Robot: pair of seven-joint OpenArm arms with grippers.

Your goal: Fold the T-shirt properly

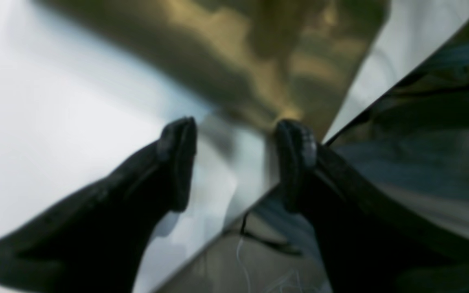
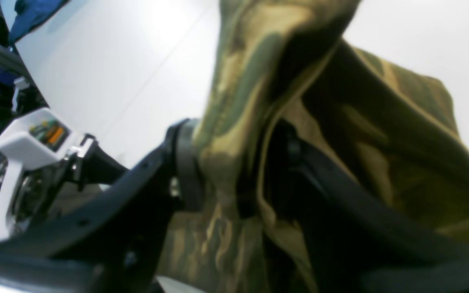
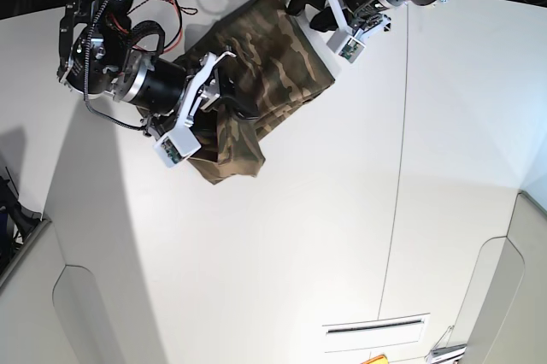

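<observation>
Right gripper clamped on the camouflage T-shirt; left gripper spread and holding nothing.

The T-shirt lies bunched toward the far side of the white table, its lower corner drooping toward me in a loose fold. The right gripper, on the base view's left, has a thick gather of the cloth squeezed between its 2 black fingers. The left gripper hangs by the shirt's far edge near the table's rim, its fingers apart with only bare table showing between them; that wrist view is blurred.
</observation>
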